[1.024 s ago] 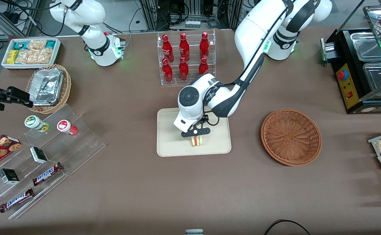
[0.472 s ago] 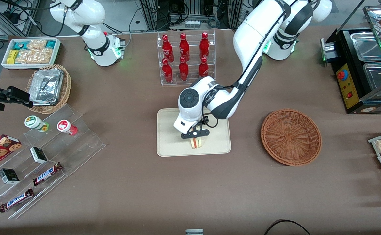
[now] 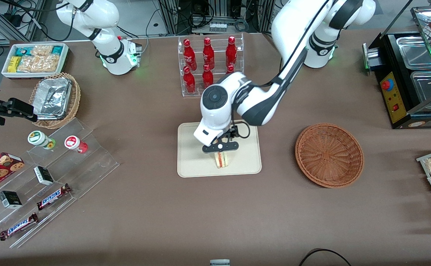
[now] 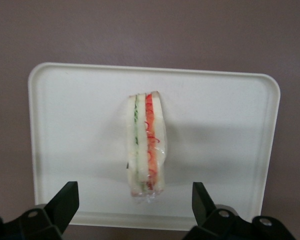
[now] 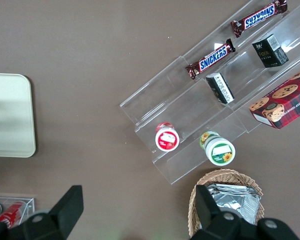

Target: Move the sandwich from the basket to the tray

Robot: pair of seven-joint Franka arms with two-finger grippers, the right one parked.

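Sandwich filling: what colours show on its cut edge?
Red-orange and green stripes on the sandwich, clearest in the left wrist view.

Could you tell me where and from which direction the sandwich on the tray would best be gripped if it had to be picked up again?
Grip the two flat bread faces of the sandwich, coming straight down from above. It stands on edge on the tray with its striped filling edge facing up, so the broad faces are free at both sides. The open pincer hangs right above it, fingers apart to either side.
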